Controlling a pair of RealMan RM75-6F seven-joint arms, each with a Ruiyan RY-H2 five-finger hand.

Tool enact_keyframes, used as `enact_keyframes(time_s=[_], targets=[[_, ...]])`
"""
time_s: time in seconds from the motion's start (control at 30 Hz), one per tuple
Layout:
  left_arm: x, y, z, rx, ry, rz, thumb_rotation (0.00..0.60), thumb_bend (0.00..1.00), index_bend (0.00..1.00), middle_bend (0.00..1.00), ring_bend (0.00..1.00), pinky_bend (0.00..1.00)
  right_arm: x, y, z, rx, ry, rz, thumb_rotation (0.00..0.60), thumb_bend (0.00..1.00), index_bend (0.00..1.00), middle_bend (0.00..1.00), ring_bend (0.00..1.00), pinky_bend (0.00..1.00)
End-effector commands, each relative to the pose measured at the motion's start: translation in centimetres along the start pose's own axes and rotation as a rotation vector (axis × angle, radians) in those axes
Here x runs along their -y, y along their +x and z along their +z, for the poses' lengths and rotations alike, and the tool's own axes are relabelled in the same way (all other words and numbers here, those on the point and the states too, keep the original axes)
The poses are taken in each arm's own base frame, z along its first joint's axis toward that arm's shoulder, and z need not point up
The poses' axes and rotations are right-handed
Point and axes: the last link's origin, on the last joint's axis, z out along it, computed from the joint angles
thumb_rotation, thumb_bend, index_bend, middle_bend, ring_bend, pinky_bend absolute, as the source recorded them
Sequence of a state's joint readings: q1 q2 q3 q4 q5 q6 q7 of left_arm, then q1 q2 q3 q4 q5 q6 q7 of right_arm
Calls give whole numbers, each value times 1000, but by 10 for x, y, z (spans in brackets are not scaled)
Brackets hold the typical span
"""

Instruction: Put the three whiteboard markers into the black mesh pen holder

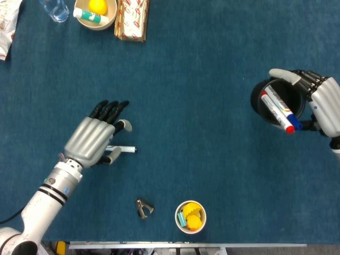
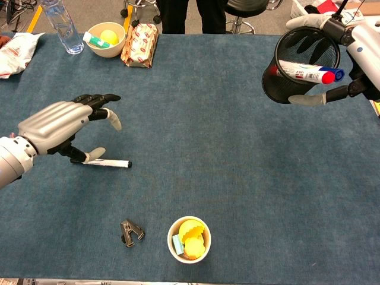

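Two of three already lodged: red-capped marker (image 2: pixel 300 72) and blue-capped marker (image 2: pixel 336 75) standing inside the black mesh pen holder (image 2: pixel 295 85), leaning on the rim with their capped ends sticking out, at least as far as both views show. Holder itself gripped by the right hand (image 2: pixel 358 44), fingers wrapped round the mesh wall, thumb against the outside, and carried clear of the blue table (image 2: pixel 237 166) at the far right. Step in hand, by judgement: fetching the last one. Black-capped marker (image 2: pixel 113 163) flat on the cloth at left, lengthwise across the table, partly hidden under the left hand (image 2: pixel 56 124). That hand poised low over it, fingers apart and slightly curled, thumb tip near or touching the barrel; contact not clear, nothing gripped yet. Next move likely: close thumb and fingers onto the barrel, lift without rolling it, then bring hand and holder together and tip the marker in nose-down. Worth watching: a thin round barrel on flat cloth, apt to slip away under a clumsy pinch; also the two leaning markers, liable to block the opening or fall out if the holder tilts. Nearby, well apart from the marker: staple remover (image 2: pixel 132 231) and paper cup (image 2: pixel 189 239).
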State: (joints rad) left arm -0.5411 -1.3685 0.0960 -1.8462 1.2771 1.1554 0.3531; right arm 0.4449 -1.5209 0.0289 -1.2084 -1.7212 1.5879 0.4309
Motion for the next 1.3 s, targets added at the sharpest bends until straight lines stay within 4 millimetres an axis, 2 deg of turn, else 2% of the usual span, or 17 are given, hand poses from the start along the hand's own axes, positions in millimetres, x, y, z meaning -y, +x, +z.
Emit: enact_keyframes(time_s=[0.03, 0.5, 1.3], targets=[[0, -9, 5, 26, -6, -16, 600, 345, 349, 0, 0, 14, -1, -1, -1, 1, -4, 2, 600, 14, 428, 530, 440, 486], [9, -33, 25, 84, 10, -37, 600, 345, 391, 0, 0, 14, -4, -4, -5, 3, -17, 9, 600, 15, 427, 530, 440, 486], [14, -58, 28, 103, 3, -1, 600, 345, 389, 0, 0, 14, -3, -8, -8, 4, -23, 21, 600, 15, 428, 530, 441, 486]])
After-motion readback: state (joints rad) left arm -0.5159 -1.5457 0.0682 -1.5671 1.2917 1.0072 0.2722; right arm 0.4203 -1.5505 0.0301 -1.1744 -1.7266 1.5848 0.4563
